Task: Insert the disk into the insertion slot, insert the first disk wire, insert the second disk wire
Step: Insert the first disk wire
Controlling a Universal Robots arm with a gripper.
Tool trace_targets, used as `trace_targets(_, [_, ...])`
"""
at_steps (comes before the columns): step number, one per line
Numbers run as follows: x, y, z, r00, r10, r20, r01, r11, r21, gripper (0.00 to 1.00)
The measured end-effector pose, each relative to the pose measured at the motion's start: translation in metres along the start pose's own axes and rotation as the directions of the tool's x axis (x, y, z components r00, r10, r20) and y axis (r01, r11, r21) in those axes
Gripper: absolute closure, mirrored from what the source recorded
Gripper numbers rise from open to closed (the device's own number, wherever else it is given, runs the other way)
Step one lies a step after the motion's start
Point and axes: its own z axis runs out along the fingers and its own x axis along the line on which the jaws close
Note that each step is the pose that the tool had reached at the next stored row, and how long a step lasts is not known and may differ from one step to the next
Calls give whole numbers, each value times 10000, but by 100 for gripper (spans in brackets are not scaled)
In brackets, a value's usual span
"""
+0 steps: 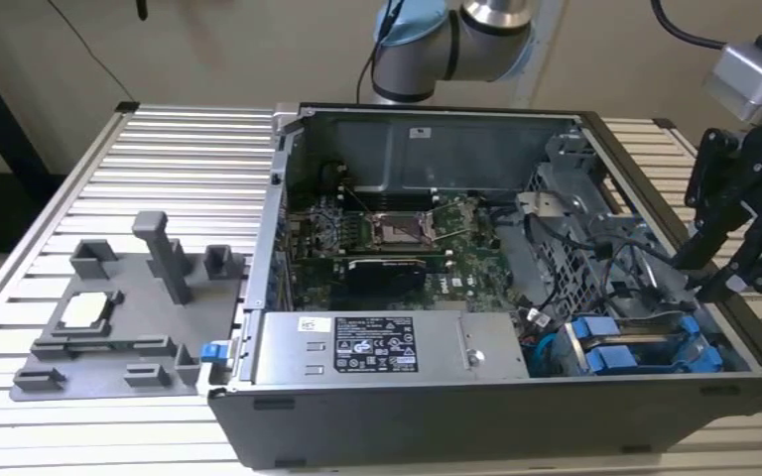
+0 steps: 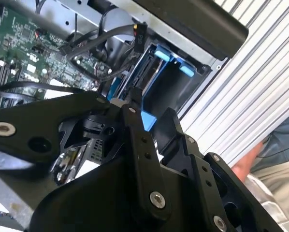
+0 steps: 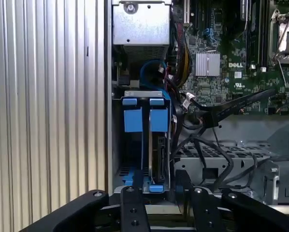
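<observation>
The disk [image 3: 159,153] stands edge-up in the insertion slot [image 3: 142,94] of the grey drive cage, its blue carrier [image 1: 595,330] showing among the cage's blue tabs. In both wrist views my gripper [image 3: 156,193] straddles the disk's near blue end [image 2: 148,119], one black finger [image 3: 131,205] on each side with a small gap, so it looks open. In the exterior view the gripper [image 1: 712,273] hangs just above the cage at the case's right corner. Loose black disk wires [image 3: 217,112] lie beside the cage, over the motherboard edge.
No second drive sits in the neighbouring bay, next to the case wall. The power supply [image 1: 374,347] flanks the cage. A grey fixture plate [image 1: 116,317] lies at the exterior view's left. A person's hand [image 2: 248,162] rests on the ribbed table.
</observation>
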Motion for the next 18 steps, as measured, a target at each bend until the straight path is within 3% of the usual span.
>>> trace_targets(3, [1,1,0,9999,-5,153,-3,9987,506,60])
trace_targets(4, [-1,1,4,9998,-9,185,-1,9984,573,60])
trace_targets(10, [0,-14,15,9973,-707,196,695,9960,568,60])
trace_targets(18, [-9,-113,58,9953,-943,202,930,9941,566,60])
